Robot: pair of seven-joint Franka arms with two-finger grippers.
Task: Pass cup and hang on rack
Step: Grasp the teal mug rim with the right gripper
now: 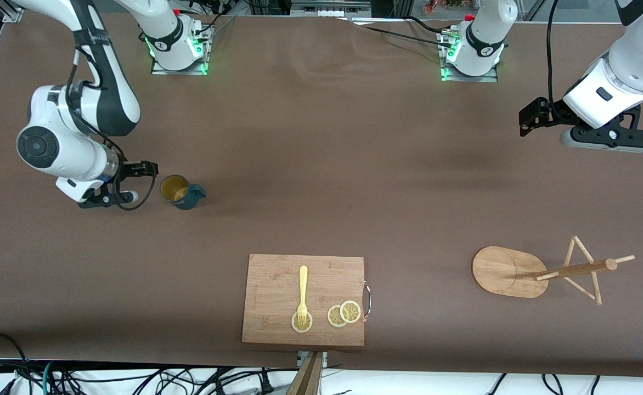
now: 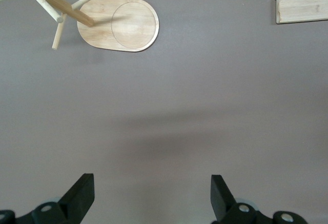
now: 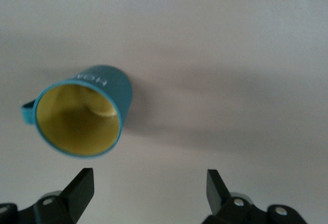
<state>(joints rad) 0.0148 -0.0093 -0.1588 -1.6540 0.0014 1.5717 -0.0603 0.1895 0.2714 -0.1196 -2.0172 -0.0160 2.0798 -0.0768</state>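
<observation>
Nothing is done yet: the small dark teal cup (image 1: pixel 181 192) stands upright at centre-left of the front frame. My right gripper (image 1: pixel 148 170) hangs beside it, jaws wide and empty; my left gripper (image 1: pixel 527 118) waits wide, upper right. The bamboo mug-tree rack (image 1: pixel 546 270), lower right, is bare; grasping, passing and hanging remain

Bare brown tabletop (image 1: pixel 321 164) lies open between the two arms. The small dark teal mug with a yellowish inside (image 1: pixel 179 192) stands upright just beside the right hand (image 1: pixel 135 184), whose fingers are spread, with nothing between them. The left hand (image 1: pixel 527 120), fingers apart, hangs over bare cloth. Nearer the front camera, the rectangular wooden cutting board (image 1: pixel 277 285) and the light bamboo mug tree (image 1: pixel 511 271) with its jutting pegs leave that space open.
</observation>
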